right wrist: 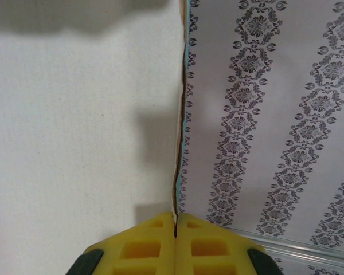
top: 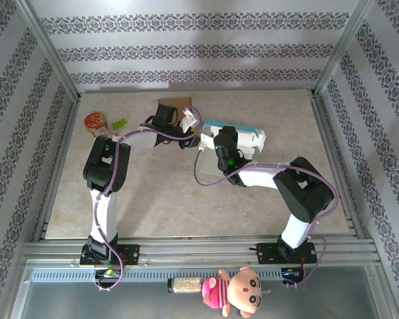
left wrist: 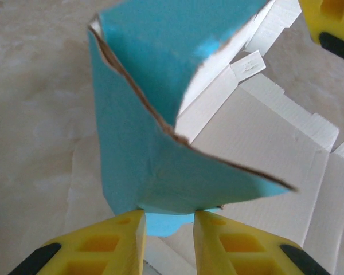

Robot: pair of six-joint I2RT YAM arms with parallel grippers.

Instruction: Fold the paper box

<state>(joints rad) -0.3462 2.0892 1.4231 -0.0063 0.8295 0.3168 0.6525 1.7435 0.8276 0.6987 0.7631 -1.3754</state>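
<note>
Pale, marbled table spreads out from a metal rail along its near edge, where a small doll in a pink top lies beside the two arm bases. Both arms reach toward the middle of the far half and meet at the paper box, which is teal outside and white inside, half opened, and sits right of centre.

The left gripper faces a raised teal flap. Its yellow fingers stand apart with the lower edge of the flap between them, and I cannot tell whether they actually clamp it. White inner panels lie flat on the table past the flap.

The right gripper is pressed closed on the thin edge of an upright white box wall.

Farther back on the left are a round red-topped thing and a small green thing, and near the far edge lies a brown piece of cardboard. Striped floral wallpaper covers the back wall.
</note>
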